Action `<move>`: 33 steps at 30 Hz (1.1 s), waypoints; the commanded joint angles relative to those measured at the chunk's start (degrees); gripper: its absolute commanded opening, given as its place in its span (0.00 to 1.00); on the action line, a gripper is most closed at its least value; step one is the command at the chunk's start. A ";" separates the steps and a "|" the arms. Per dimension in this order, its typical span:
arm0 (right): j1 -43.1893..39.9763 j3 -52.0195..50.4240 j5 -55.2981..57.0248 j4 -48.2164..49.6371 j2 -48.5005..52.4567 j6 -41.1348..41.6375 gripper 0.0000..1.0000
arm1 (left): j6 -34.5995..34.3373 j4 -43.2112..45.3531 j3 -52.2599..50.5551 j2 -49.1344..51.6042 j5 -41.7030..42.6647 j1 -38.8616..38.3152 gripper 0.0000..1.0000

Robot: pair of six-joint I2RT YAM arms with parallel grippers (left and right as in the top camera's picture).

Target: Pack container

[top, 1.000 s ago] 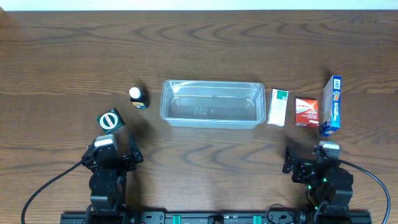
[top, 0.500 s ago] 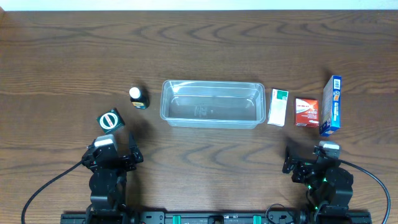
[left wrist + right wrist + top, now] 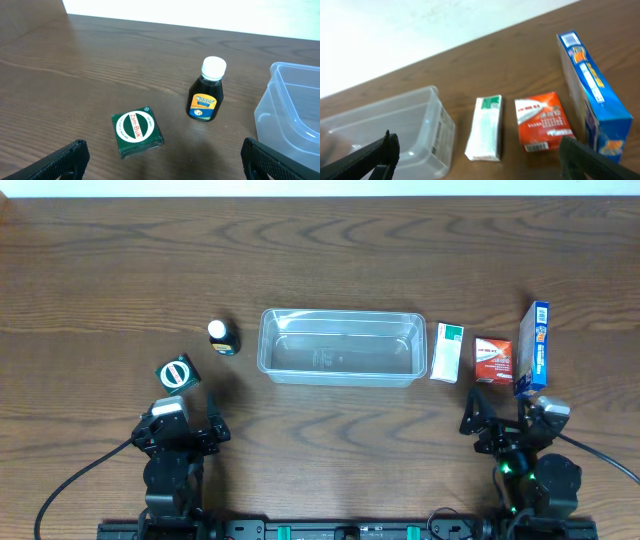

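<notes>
Mid-table, your clear container [image 3: 340, 346] lies near the Woods bottle [image 3: 206, 90].
Your left gripper [image 3: 162, 157] and right gripper [image 3: 479, 155] both gape wide, gripping nothing; a blue carton [image 3: 533, 348] stands far right.

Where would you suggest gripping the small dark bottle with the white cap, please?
Probably grip the bottle across its dark body, below the white cap, coming level from the left arm's side. It stands upright, apart from the green box and the container, leaving room both sides.
</notes>
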 commanded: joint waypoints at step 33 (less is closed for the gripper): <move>-12.85 79.17 13.31 -39.56 96.13 0.87 0.84 | -0.72 -0.61 -1.09 0.17 -0.09 0.24 0.98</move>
